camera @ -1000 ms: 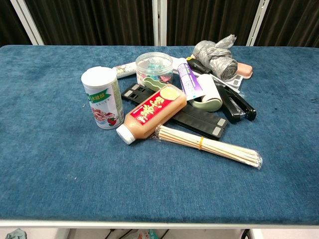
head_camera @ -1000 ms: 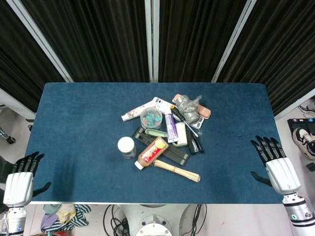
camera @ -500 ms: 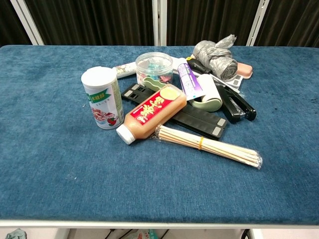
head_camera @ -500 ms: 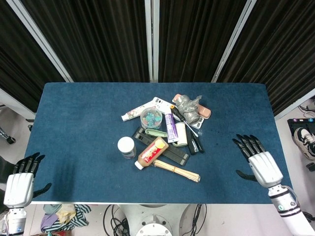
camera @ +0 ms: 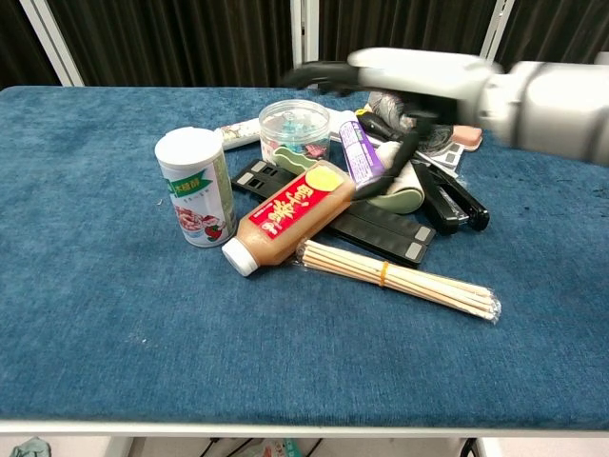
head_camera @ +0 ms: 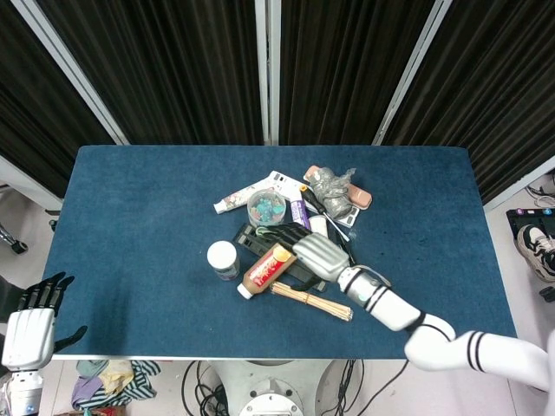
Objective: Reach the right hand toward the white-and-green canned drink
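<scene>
A: Where's the right hand (head_camera: 314,250)?

B: Above the middle of the pile, palm down, fingers (camera: 314,74) stretched out and apart toward the robot's left, nothing held. It shows a little blurred in the chest view. The thumb hangs down over the white roll (camera: 398,179) and the purple-labelled tube (camera: 360,150).

A: And the white-and-green canned drink (camera: 195,187)?

B: Upright on the blue table (head_camera: 130,217), at the left edge of the pile, just beside the cap end of the orange bottle (camera: 290,215) lying on its side. The fingertips are well short of it (the bottle and the black tray (camera: 381,228) lie between, from the head view).

A: What else sits around the hand?

B: A clear tub of coloured clips (camera: 293,127) under the fingertips, a crumpled grey bag (camera: 411,107) and a black stapler (camera: 452,200) behind the wrist, and a bundle of wooden sticks (camera: 400,276) nearer the front edge.

A: The left hand (head_camera: 31,319)?

B: Off the table's near-left corner, fingers extended and apart, holding nothing.
</scene>
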Robot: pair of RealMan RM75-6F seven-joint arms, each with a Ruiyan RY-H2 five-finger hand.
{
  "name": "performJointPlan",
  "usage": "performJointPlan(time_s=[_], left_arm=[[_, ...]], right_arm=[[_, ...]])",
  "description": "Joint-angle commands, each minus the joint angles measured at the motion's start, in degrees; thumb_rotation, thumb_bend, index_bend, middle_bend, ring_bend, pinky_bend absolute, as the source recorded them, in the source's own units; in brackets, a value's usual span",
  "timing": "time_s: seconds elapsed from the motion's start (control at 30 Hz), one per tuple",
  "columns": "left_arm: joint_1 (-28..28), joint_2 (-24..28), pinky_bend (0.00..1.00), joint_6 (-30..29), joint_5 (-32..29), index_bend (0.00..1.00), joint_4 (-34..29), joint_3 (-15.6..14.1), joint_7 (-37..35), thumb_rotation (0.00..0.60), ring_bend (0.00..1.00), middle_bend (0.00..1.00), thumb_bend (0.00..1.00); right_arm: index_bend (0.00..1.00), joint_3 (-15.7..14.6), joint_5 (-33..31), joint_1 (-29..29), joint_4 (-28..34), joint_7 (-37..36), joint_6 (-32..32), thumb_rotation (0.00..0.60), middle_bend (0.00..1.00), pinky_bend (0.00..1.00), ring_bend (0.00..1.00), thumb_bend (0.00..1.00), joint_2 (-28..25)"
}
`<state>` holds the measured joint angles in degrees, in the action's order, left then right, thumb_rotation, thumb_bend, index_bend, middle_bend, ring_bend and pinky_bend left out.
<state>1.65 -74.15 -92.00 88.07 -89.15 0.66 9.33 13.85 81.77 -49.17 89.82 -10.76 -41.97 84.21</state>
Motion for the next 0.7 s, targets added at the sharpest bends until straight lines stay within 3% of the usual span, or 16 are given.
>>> performJointPlan(time_s=[0.03,0.3,0.43,0.63,0.7], left_arm=[[0.2,0.0,0.18,0.0,-0.3,0.18,0.3,0.0,-0.5,0.6,0.14,0.13,0.07],[0.7,-0.3,0.18,-0.1,-1.1,0.18,1.7,0.0,-2.0,0.6,0.14,0.13,0.07],[0.9,-0.5,0.18,-0.2,-1.3,0.18,2.3,0.1,-2.7,0.6,0.14,0.13,0.07],[1.0,-0.9,0.18,-0.4,-1.1,0.18,2.9,0.1,-3.3,0.6,0.14,0.13,0.07],[1.3,-1.0,0.18,-0.8,-1.1,0.18,3.3,0.1,-3.8,0.6,0.14,0.13,0.07]], right_arm=[[0.0,4.3,-6.6,-6.7,-6.0,-0.1,6.1,0.6,0.0,0.0,0.0,0.03,7.6],[0.0,6.3,-13.0,-13.8,-17.7,0.7,9.8,0.6,0.02,0.01,0.0,0.03,17.6],[0.05,6.9,-13.1,-15.0,-22.0,-1.1,8.9,0.6,0.16,0.17,0.05,0.13,21.4],[0.37,6.6,-8.2,-15.5,-28.4,-8.0,4.4,0.6,0.33,0.4,0.24,0.31,26.8],[0.55,6.0,-6.0,-14.9,-29.2,-10.6,1.8,0.6,0.44,0.55,0.36,0.37,27.6]])
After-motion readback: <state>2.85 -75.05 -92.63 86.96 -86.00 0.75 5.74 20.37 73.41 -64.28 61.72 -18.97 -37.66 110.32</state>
